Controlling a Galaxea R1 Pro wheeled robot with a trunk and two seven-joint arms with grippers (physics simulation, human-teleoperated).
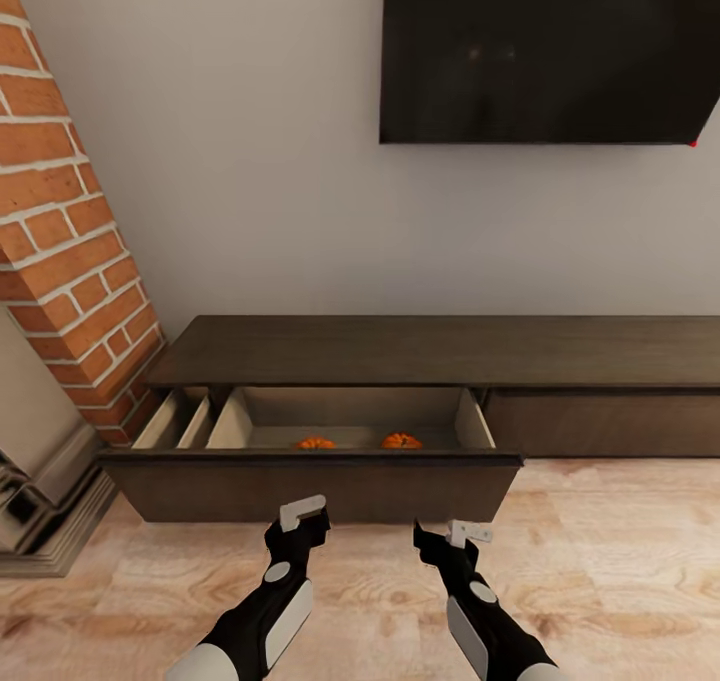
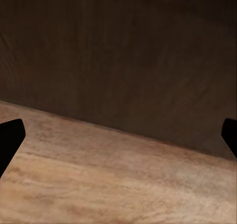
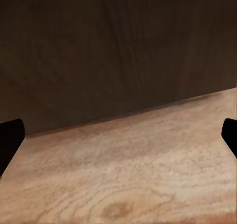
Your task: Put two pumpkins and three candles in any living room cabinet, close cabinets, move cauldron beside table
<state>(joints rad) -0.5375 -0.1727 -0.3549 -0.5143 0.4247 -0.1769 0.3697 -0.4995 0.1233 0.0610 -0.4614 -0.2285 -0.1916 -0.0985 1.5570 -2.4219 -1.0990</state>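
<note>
The long dark-brown cabinet stands against the wall with a wide drawer pulled out. Two orange pumpkins sit side by side on its pale floor, half hidden behind the drawer front. My left gripper and right gripper hover low, just short of that front, both open and empty. In the wrist views the left gripper and right gripper face the dark drawer front above the floor. The candles, cauldron and table are out of view.
A brick fireplace column and its stone hearth stand close on the left. A black TV hangs on the wall above. Light wood floor stretches to the right. The drawer's narrow left compartment is also exposed.
</note>
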